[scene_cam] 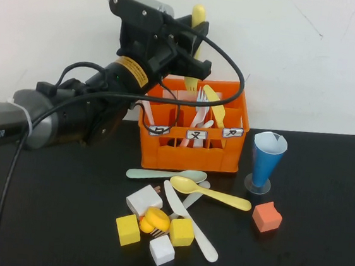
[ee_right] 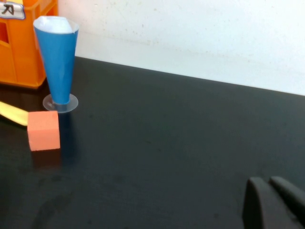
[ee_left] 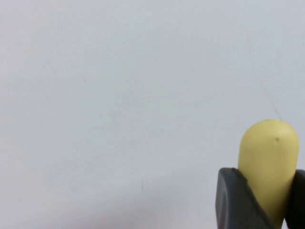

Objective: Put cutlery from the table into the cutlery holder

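Black matte desk [scene_cam: 316,262]. Below the left pincer [scene_cam: 196,43], the orange plastic compartmented crate [scene_cam: 191,156] already bristles with upright cutlery. Right of it, a blue paper cone cup [scene_cam: 267,158]. The left pincer pinches the pale yellow plastic fork [scene_cam: 198,17], upright, rounded handle topmost. The right pincer [ee_right: 274,200], fingers pressed together, hovers low, an orange foam cube [ee_right: 44,130] well apart.

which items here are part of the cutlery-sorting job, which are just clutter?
Job:
- pale yellow plastic fork, upright in the left gripper above the crate
- orange plastic compartment crate
- loose yellow spoon, pale green spoon, white knife on the table

Clutter:
- blue cone cup
- orange cube
- yellow cubes, white blocks
- right gripper, parked low over the table
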You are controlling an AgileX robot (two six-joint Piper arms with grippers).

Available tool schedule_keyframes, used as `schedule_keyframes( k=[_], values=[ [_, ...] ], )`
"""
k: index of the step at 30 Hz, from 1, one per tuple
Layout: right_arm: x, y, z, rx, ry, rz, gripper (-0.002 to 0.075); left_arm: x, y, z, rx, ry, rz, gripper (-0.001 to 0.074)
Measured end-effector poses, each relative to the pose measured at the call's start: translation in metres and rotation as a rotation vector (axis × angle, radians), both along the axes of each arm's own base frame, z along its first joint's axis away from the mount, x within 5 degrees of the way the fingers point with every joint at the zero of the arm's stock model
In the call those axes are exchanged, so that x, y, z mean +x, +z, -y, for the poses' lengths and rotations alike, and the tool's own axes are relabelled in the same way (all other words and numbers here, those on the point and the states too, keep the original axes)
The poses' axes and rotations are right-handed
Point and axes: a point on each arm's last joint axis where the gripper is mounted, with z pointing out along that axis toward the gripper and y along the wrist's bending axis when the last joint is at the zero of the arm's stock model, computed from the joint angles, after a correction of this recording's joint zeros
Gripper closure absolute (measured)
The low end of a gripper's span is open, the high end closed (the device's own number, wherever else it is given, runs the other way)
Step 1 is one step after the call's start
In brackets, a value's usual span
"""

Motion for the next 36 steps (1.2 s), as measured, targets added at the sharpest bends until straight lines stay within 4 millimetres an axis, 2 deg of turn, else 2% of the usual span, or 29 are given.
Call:
schedule_keyframes(
  k=[5, 12, 16, 19, 22, 25, 28, 29, 31, 33, 36],
  values=[
    [0.0, 0.0, 0.0, 0.0, 0.0, 0.0, 0.0729, 0.001, -0.01, 0.0, 0.066, 0.011, -0.077, 0.0546],
    [0.0, 0.0, 0.0, 0.0, 0.0, 0.0, 0.0729, 0.011, -0.046, 0.003, 0.087, 0.004, -0.136, 0.0539],
    [0.0, 0.0, 0.0, 0.0, 0.0, 0.0, 0.0729, 0.014, -0.061, 0.005, 0.092, 0.002, -0.159, 0.0437],
    [0.0, 0.0, 0.0, 0.002, -0.001, 0.0, 0.0729, 0.015, -0.063, 0.003, 0.07, 0.017, -0.175, 0.0337],
    [0.0, 0.0, 0.0, 0.002, -0.001, 0.0, 0.0729, 0.016, -0.057, -0.001, 0.058, 0.029, -0.164, 0.0305],
    [0.0, 0.0, 0.0, 0.002, -0.001, 0.0, 0.0729, 0.013, -0.038, -0.009, 0.064, 0.045, -0.146, 0.0358],
    [0.0, 0.0, 0.0, 0.002, -0.001, 0.0, 0.0729, -0.004, -0.002, -0.019, 0.072, 0.059, -0.117, 0.0528],
    [0.0, 0.0, 0.0, 0.002, -0.001, 0.0, 0.0729, -0.013, 0.01, -0.022, 0.086, 0.061, -0.108, 0.0598],
    [0.0, 0.0, 0.0, 0.002, -0.001, 0.0, 0.0729, -0.031, 0.031, -0.029, 0.124, 0.055, -0.083, 0.0671],
    [0.0, 0.0, 0.0, 0.002, -0.001, 0.0, 0.0729, -0.056, 0.047, -0.037, 0.154, 0.045, -0.058, 0.0708],
    [0.0, 0.0, 0.0, 0.002, -0.001, 0.0, 0.0729, -0.093, 0.055, -0.051, 0.175, 0.035, -0.046, 0.0727]
  ],
)
